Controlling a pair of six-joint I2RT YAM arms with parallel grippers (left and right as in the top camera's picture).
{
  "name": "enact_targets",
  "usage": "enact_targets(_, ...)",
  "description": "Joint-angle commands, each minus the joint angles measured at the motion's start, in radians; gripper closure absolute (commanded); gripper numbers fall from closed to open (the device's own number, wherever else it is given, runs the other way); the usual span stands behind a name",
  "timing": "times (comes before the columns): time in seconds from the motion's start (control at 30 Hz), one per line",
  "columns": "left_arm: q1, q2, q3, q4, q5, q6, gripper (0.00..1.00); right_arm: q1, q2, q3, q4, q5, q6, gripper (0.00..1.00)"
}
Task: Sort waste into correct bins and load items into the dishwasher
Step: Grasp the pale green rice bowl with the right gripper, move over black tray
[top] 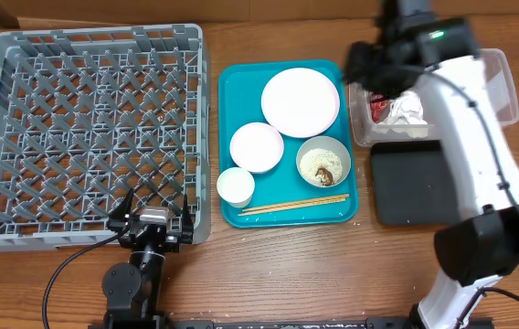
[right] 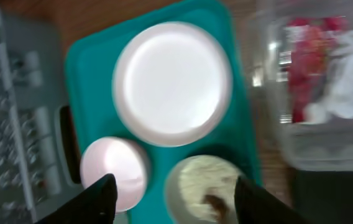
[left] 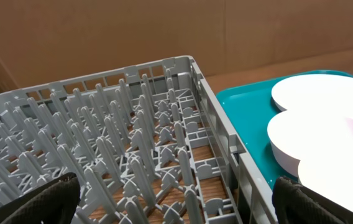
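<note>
The grey dish rack (top: 86, 128) stands at the left. The teal tray (top: 232, 91) holds the plate (top: 300, 100), an empty white bowl (top: 257, 146), a bowl with rice and a brown lump (top: 323, 162), the cup (top: 236, 186) and the chopsticks (top: 294, 205). The clear tub (top: 506, 91) holds the red wrapper (top: 380, 110) and the white tissue (top: 407, 110). My right gripper (right: 176, 199) is open and empty, above the tray's right side beside the tub (right: 325, 143). My left gripper (left: 176, 208) is open and empty at the rack's front edge (left: 133, 143).
The black tray (top: 410, 183) lies in front of the clear tub. My right arm (top: 470, 137) reaches over the black tray and the tub. A brown cardboard wall runs along the back. Bare wooden table lies in front of the teal tray.
</note>
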Motion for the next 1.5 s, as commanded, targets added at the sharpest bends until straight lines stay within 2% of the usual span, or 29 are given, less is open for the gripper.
enact_targets(0.0, 0.006, -0.013, -0.004, 0.000, -0.006, 0.014, 0.00, 0.097, 0.028, -0.115, 0.056, -0.008, 0.075, 0.39)
enact_targets(0.2, 0.006, -0.013, -0.004, 0.000, -0.006, 0.014, 0.00, 0.199, 0.042, -0.333, 0.208, 0.022, 0.183, 0.47)
enact_targets(0.37, 0.006, -0.013, -0.004, 0.000, -0.006, 0.014, 0.00, 0.226, 0.047, -0.415, 0.241, 0.069, 0.182, 0.50)
enact_targets(0.67, 0.006, -0.013, -0.004, 0.000, -0.006, 0.014, 0.00, 0.286, 0.055, -0.491, 0.283, 0.076, -0.011, 0.54)
enact_targets(0.8, 0.006, -0.013, -0.004, 0.000, -0.006, 0.014, 0.00, 0.305, 0.072, -0.533, 0.305, 0.102, -0.010, 0.63)
enact_targets(0.9, 0.006, -0.013, -0.004, 0.000, -0.006, 0.014, 0.00, 0.305, 0.077, -0.547, 0.308, 0.122, -0.010, 0.80)
enact_targets(1.1, 0.006, -0.013, -0.004, 0.000, -0.006, 0.014, 0.00, 0.304, 0.076, -0.548, 0.314, 0.169, -0.010, 0.83)
enact_targets(1.13, 0.006, -0.013, -0.004, 0.000, -0.006, 0.014, 0.00, 0.304, 0.076, -0.549, 0.315, 0.177, -0.010, 0.87)
enact_targets(1.17, 0.006, -0.013, -0.004, 0.000, -0.006, 0.014, 0.00, 0.304, 0.076, -0.549, 0.315, 0.183, -0.010, 0.96)
enact_targets(1.27, 0.006, -0.013, -0.004, 0.000, -0.006, 0.014, 0.00, 0.307, 0.051, -0.530, 0.284, 0.178, -0.010, 0.96)
enact_targets(1.47, 0.006, -0.013, -0.004, 0.000, -0.006, 0.014, 0.00, 0.302, -0.158, -0.415, 0.141, 0.143, -0.002, 0.96)
